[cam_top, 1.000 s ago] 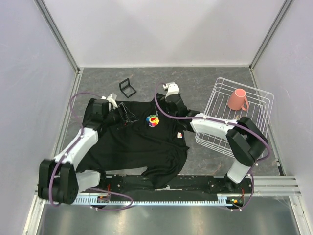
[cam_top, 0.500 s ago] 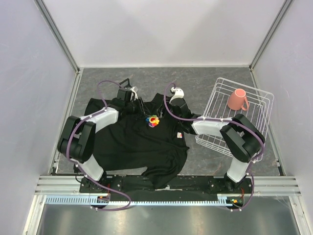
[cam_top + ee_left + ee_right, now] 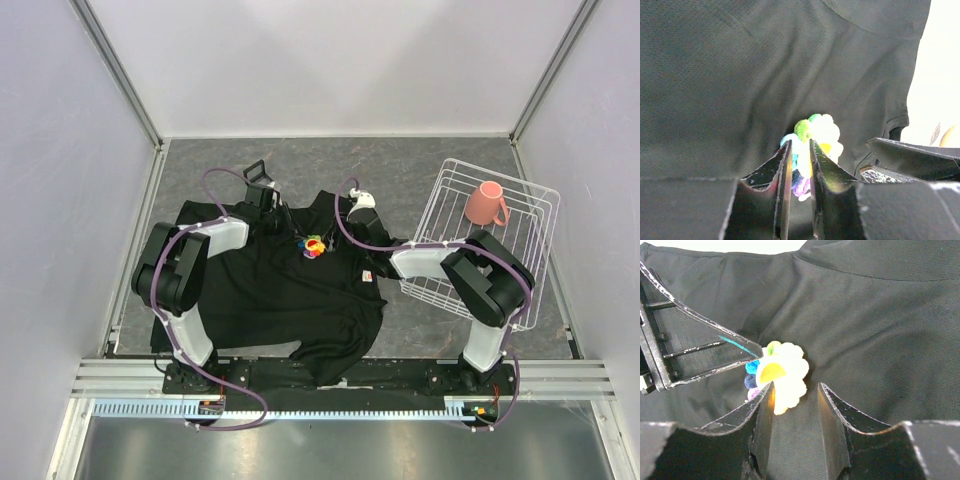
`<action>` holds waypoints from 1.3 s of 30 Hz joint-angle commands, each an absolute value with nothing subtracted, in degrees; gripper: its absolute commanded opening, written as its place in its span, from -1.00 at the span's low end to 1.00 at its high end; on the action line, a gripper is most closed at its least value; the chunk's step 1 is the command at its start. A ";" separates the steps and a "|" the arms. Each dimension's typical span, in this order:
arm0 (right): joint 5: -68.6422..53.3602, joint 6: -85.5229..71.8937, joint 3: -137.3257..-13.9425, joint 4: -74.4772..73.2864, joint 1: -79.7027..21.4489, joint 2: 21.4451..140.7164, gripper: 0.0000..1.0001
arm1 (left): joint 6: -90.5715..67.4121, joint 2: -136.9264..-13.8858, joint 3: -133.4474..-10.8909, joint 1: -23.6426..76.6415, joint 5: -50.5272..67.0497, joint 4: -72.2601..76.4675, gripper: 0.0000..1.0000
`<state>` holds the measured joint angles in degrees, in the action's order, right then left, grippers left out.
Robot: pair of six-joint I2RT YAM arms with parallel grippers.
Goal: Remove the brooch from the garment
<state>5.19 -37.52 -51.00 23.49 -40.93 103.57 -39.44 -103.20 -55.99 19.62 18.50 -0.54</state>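
- The left gripper (image 3: 800, 145), at ten o'clock, is pinching the brooch (image 3: 314, 245) on the black T-shirt's (image 3: 290, 295) chest.
- The right gripper (image 3: 795, 388), at two o'clock, is straddling it, jaws apart.
- Grasping is underway; the next move is probably calling for a pull free.

Brooch (image 3: 824, 132) partly behind left pincer (image 3: 800, 144)

I count one black T-shirt (image 3: 290, 295), one colourful brooch (image 3: 314, 245), one wire basket (image 3: 432, 205), one pink mug (image 3: 486, 204), one small black stand (image 3: 258, 176), and two robot arms: left arm (image 3: 215, 232), right arm (image 3: 425, 260).
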 commanded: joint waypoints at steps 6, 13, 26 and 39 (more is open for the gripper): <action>3.34 -38.23 -53.26 24.87 -41.22 106.70 -0.04 | -41.57 -106.08 -56.43 19.69 16.97 3.08 -0.57; -2.09 -40.16 -52.91 29.61 -41.13 108.37 -0.01 | -41.05 -105.47 -55.81 19.69 15.82 2.29 -0.60; -8.00 -43.86 -51.07 39.46 -41.22 109.51 -0.01 | -38.06 -102.14 -55.72 19.69 13.36 -1.48 -0.56; -11.07 -44.47 -51.24 43.06 -41.13 110.57 0.00 | -33.66 -88.08 -51.25 20.82 7.12 -7.82 0.23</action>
<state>-9.17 -43.55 -51.13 38.46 -41.04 109.62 -36.56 -93.23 -53.71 19.64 9.02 -7.53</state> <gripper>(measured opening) 0.499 0.595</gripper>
